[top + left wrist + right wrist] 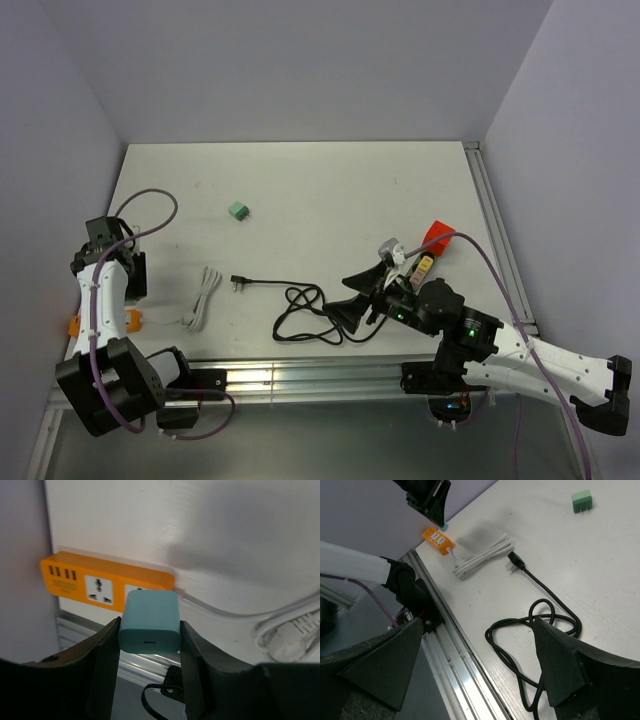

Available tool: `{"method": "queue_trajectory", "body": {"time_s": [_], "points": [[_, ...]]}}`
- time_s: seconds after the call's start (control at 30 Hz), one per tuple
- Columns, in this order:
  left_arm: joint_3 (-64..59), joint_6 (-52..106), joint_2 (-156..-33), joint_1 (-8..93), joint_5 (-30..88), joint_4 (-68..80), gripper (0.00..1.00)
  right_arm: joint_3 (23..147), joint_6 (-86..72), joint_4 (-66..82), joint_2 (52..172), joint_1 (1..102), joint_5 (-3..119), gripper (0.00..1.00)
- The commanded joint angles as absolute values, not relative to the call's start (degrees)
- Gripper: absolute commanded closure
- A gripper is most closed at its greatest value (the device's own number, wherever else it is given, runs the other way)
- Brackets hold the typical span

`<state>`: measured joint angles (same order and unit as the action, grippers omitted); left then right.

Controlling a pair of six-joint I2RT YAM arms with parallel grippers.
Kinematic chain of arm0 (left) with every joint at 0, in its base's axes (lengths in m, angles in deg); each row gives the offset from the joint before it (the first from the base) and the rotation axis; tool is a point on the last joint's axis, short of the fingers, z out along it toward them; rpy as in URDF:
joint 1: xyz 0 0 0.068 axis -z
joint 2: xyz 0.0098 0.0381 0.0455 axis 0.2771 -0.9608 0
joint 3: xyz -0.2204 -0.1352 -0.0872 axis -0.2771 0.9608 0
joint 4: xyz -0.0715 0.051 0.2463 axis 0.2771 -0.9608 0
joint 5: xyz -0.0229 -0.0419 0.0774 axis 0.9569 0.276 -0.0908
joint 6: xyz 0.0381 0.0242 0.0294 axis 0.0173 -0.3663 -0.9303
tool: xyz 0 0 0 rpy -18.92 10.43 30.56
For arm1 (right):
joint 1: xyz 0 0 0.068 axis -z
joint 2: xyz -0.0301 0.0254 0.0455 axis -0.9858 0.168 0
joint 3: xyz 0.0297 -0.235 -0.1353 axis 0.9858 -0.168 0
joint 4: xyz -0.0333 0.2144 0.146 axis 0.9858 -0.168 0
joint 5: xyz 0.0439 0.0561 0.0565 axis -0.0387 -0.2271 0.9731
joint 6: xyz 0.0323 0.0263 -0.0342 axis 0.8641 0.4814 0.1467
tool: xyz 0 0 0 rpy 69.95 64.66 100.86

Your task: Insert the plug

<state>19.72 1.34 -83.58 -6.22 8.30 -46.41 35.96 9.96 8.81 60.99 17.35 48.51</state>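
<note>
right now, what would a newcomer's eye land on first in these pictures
First, the teal charger block pinched in the left gripper, in the air near the orange power strip by the table's left edge. Next, the black cable lying in loose loops on the white table near its front edge, with the right gripper open above it. A green adapter sits alone farther back.

A white worktop (330,190) is boxed in by plain pale lavender walls (300,60) behind it and on both sides. Aluminium rails (300,378) run along its near and right edges. Soft, even light falls across it.
</note>
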Motion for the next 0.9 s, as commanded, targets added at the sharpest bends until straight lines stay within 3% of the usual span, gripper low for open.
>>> {"method": "queue_trajectory", "body": {"time_s": [0.0, 0.27, 0.6, 0.87], "points": [[21.1, 0.5, -82.5, -8.0, 13.7, -44.5, 1.00, 34.8, 10.3, 12.1, 59.9, 16.3, 47.2, 0.02], [7.6, 9.2, -83.7, -6.0, 17.4, -44.6, 1.00, 36.9, 10.1, 10.5, 66.2, 16.5, 44.7, 0.02], [0.4, 23.4, -85.0, -3.7, 24.1, -48.0, 1.00, 43.7, 8.4, 8.7, 79.5, 17.4, 46.4, 0.03], [0.7, 37.8, -78.8, -2.0, 23.2, -44.5, 1.00, 61.8, 9.7, 6.0, 96.2, 17.6, 48.4, 0.04]]}}
